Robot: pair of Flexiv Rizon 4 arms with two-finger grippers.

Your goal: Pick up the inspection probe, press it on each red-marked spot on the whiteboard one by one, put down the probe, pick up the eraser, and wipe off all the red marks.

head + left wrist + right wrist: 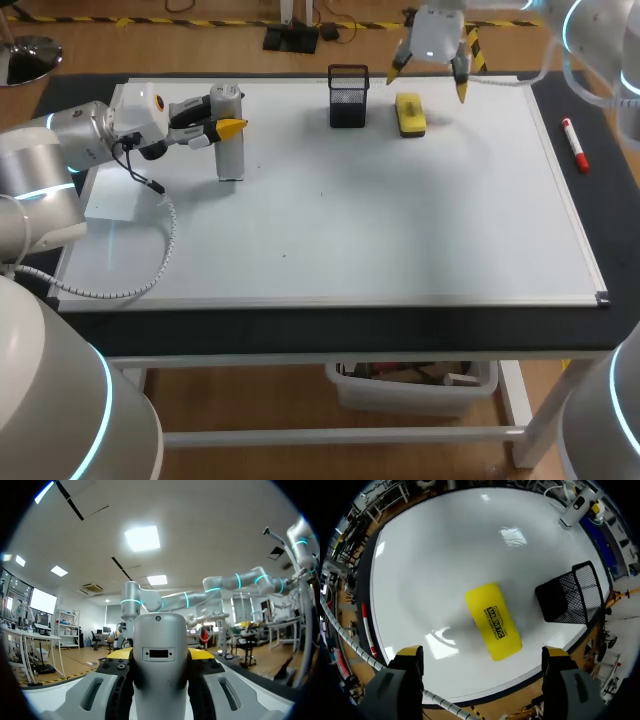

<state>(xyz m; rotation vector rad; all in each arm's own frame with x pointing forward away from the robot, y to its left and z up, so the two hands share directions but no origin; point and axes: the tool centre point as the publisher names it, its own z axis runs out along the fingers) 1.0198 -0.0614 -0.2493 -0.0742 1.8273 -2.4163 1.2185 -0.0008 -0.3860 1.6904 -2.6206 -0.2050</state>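
Note:
The grey inspection probe (229,150) is held upright over the whiteboard's (350,230) far left, its lower end clear of the board. My left gripper (225,127) is shut on its upper part; in the left wrist view the probe (159,665) fills the gap between the yellow-tipped fingers (118,655). The yellow eraser (410,114) lies flat near the board's far edge. My right gripper (430,78) hangs above it, open and holding nothing. In the right wrist view the eraser (493,621) lies below and between the spread fingers of the right gripper (482,654). No red marks show on the board.
A black mesh pen holder (348,97) stands just left of the eraser, also seen as the mesh holder (570,595) beside it. A red marker (575,145) lies off the board's right edge on the dark table.

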